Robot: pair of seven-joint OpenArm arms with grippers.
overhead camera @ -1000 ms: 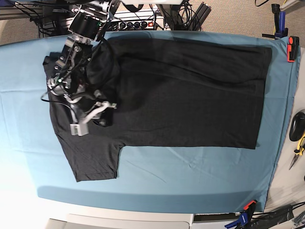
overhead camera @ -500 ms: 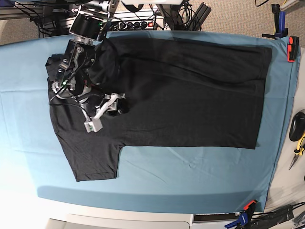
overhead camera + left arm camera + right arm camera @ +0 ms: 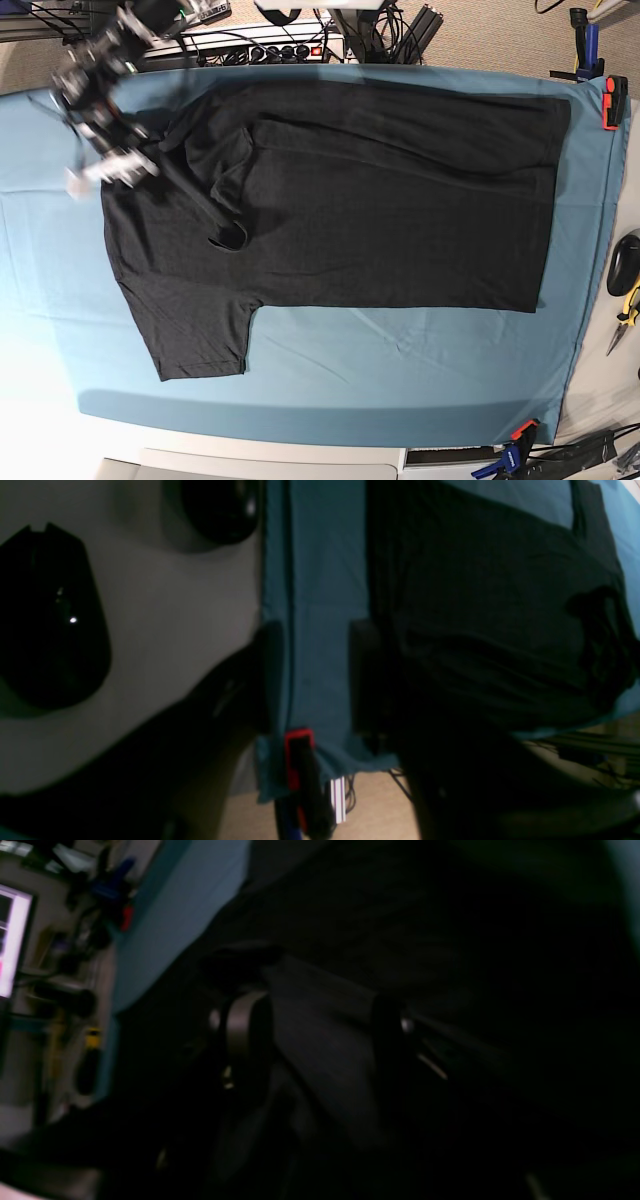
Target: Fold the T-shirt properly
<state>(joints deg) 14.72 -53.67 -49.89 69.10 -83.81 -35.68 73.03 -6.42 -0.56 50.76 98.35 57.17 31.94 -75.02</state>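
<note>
A: Starting at the upper left of the base view, we see the right gripper (image 3: 100, 170), blurred, above the table's edge beside the T-shirt (image 3: 380, 190). In its wrist view the jaws stand wide apart with dark cloth behind them; we cannot tell that they hold anything.

B: Agreed. The T-shirt lies spread across the teal table cloth (image 3: 400, 350), one sleeve folded over the chest at the upper left, the other flat at the lower left.

A: At the right we count two red clamps (image 3: 612, 100) on the cloth's edge, and yellow-handled pliers (image 3: 627, 310) off the table.

B: The left gripper (image 3: 315, 675) shows only in its wrist view, jaws parted over bare teal cloth, holding nothing. Two dark rounded objects (image 3: 50, 615) lie at that frame's left.
</note>
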